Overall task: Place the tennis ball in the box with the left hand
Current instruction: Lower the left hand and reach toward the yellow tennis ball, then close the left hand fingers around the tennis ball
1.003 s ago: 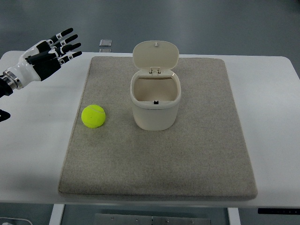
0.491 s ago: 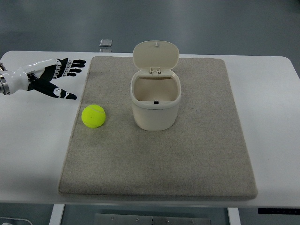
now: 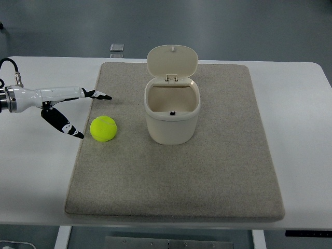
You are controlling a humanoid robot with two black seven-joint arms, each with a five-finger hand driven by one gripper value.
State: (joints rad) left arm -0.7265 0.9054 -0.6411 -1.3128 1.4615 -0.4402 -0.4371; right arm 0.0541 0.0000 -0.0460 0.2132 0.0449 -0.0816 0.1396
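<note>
A yellow-green tennis ball [image 3: 104, 128] lies on the left part of the grey mat [image 3: 207, 176]. To its right stands a cream box [image 3: 172, 112] with its hinged lid [image 3: 172, 61] swung up and open. My left hand [image 3: 88, 111] reaches in from the left edge, edge-on, just left of the ball. Its fingers [image 3: 98, 95] stretch out above the ball and the thumb [image 3: 65, 126] points down to the ball's left. The hand is open and holds nothing; it does not touch the ball.
The mat covers most of a white table [image 3: 41, 171]. A small grey square object [image 3: 117, 47] sits at the table's far edge, behind the mat's left corner.
My left hand has swung down and to the right, from the table's far left corner to just beside the ball, turning edge-on with thumb spread from the fingers. Ball and box have not moved.
</note>
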